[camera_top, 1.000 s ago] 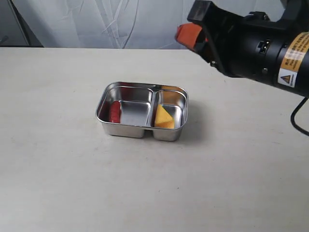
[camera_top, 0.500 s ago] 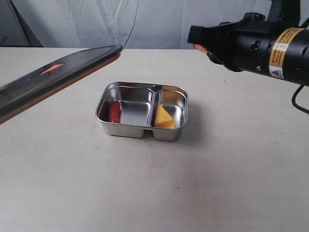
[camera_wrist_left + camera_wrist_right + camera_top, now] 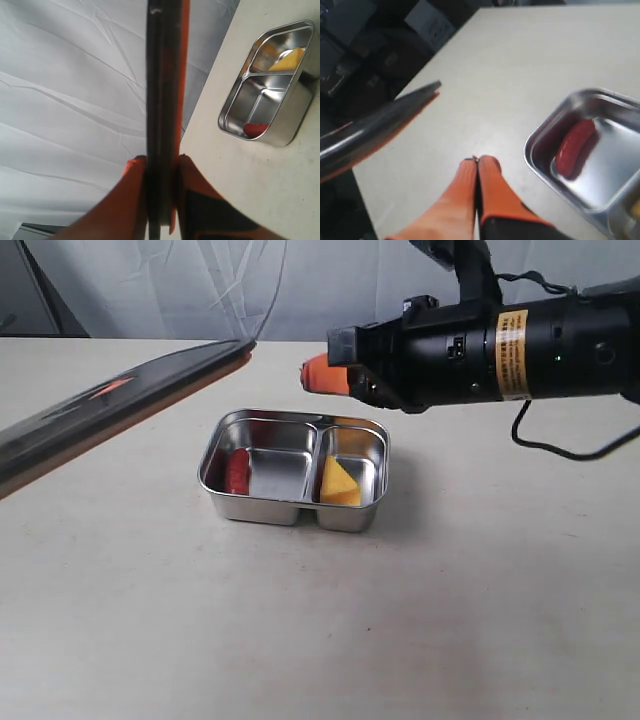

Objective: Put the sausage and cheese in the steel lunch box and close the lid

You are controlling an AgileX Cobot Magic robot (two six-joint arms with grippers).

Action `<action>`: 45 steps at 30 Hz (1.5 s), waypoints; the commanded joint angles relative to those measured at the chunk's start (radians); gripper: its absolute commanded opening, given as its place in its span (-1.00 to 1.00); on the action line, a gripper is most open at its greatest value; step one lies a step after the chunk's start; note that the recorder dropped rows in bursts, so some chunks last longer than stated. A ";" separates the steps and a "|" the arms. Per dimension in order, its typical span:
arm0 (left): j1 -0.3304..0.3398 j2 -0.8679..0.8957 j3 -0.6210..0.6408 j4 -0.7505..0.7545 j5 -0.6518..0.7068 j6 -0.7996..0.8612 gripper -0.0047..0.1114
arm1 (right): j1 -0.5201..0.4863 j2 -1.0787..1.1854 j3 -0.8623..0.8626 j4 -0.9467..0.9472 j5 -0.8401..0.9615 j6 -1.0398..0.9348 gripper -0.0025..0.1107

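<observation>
The steel lunch box [image 3: 296, 510] stands open in the middle of the table. The red sausage [image 3: 237, 471] lies in its larger left compartment and the yellow cheese [image 3: 339, 483] in the smaller right one. The dark lid [image 3: 110, 398] hangs tilted in the air left of the box, its far corner near the box's back left. My left gripper [image 3: 159, 162] is shut on the lid's edge [image 3: 162, 75]; the gripper itself is outside the exterior view. My right gripper [image 3: 312, 374] hovers above the box's back edge, shut and empty [image 3: 477, 161]. The sausage [image 3: 575, 146] shows beside it.
A white crumpled sheet [image 3: 200, 285] hangs behind the beige table [image 3: 320, 640]. The right arm's black body [image 3: 480, 345] stretches across the upper right, with a cable [image 3: 570, 445] hanging beneath it.
The lid came into view from the left and now hangs beside the box. My right gripper shut and swung left across the table, to above the box's back edge.
</observation>
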 commanded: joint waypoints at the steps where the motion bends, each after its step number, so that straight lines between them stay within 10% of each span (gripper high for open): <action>1: -0.003 -0.037 -0.010 0.002 0.011 -0.008 -0.92 | -0.157 0.108 -0.076 -0.086 -0.288 0.163 -0.97; 9: -0.108 -0.067 -0.008 0.198 0.115 0.105 -0.92 | -0.324 0.220 -0.087 0.068 -0.546 0.163 -0.97; 20: -0.272 -0.067 0.002 0.368 0.083 0.124 -0.92 | -0.136 0.257 -0.087 -0.062 -0.546 0.163 -0.97; 35: -0.415 -0.067 0.002 0.305 0.034 0.128 -0.92 | -0.125 0.257 -0.087 -0.144 -0.546 0.163 -0.97; 45: -0.531 -0.067 0.035 0.556 0.217 0.056 -0.92 | -0.118 0.257 -0.087 -0.155 -0.546 0.163 -0.97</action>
